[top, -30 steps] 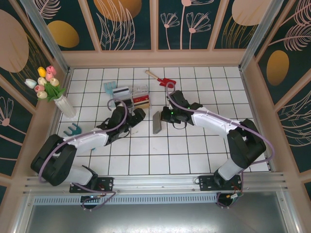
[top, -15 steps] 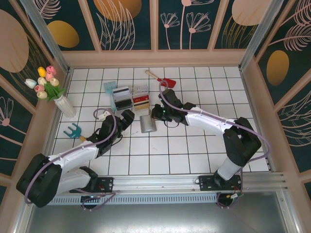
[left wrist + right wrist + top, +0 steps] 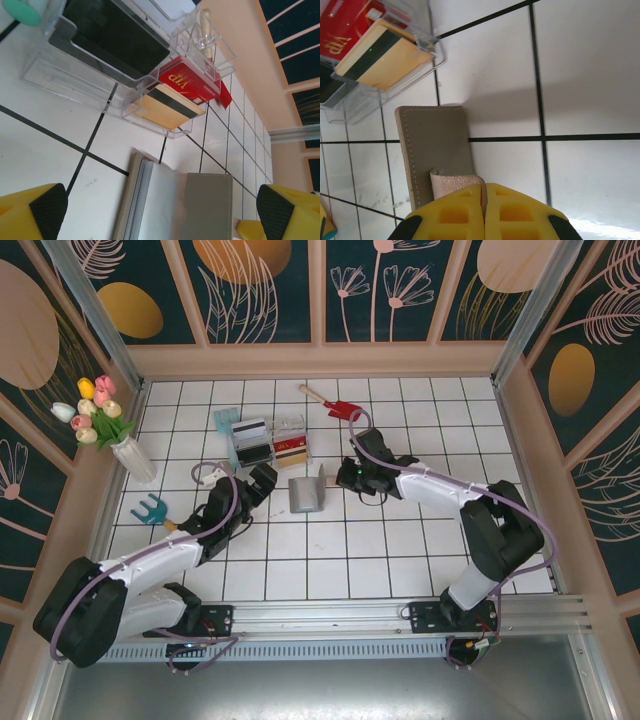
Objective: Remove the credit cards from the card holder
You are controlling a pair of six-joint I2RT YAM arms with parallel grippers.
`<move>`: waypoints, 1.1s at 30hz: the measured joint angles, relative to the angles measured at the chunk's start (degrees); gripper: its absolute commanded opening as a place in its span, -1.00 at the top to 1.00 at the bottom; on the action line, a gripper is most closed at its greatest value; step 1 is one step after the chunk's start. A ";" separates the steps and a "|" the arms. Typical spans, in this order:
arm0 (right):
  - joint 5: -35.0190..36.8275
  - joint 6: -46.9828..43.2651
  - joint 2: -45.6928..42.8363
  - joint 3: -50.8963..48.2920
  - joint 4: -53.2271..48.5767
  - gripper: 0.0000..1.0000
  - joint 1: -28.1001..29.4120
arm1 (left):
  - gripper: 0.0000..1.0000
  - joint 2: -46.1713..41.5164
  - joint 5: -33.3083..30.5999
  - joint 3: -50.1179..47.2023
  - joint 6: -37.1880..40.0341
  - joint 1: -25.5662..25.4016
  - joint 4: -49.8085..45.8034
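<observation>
Scene: white tiled table (image 3: 400,560) seen from above, two robot arms reaching in from the near edge.
Holder: the grey holder (image 3: 303,497) lies on the tiles between the two grippers, just in front of a clear tray (image 3: 55,75).
Cards: a red card (image 3: 187,80), an orange card (image 3: 165,109) with a black stripe and a black card (image 3: 115,42) sit in the tray's compartments, already out of the holder.
Left gripper: the left gripper (image 3: 268,478) is raised beside the holder, its fingers spread wide and grasping nothing.
Right gripper: the right gripper (image 3: 485,210) has its fingers clenched together, and the holder's small tab (image 3: 454,181) runs into the seam between them, so it looks pinched.
Just changed: a second ago the holder stood on edge with both grippers close. It then lay flat. Now the right gripper has drawn away to the right, and the holder's edge nearest it is lifted.
Inside the holder: the left wrist view shows thin layered edges under the raised cover. Whether these are cards or bare pockets cannot be told.
Meaning: the holder seems to be being pulled open for the free left gripper to reach in.
</observation>
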 measured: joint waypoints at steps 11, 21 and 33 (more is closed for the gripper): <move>-0.59 -1.16 -2.84 -5.81 0.35 0.94 -3.21 | -0.97 14.73 15.93 10.58 6.84 0.04 3.48; -2.51 -4.39 -2.82 -6.88 0.28 0.94 -7.15 | -0.57 24.17 25.40 16.85 7.65 -0.31 2.25; -3.23 -6.03 -2.69 -6.88 0.28 0.94 -7.93 | -0.40 31.06 26.01 25.79 10.69 -1.16 -9.53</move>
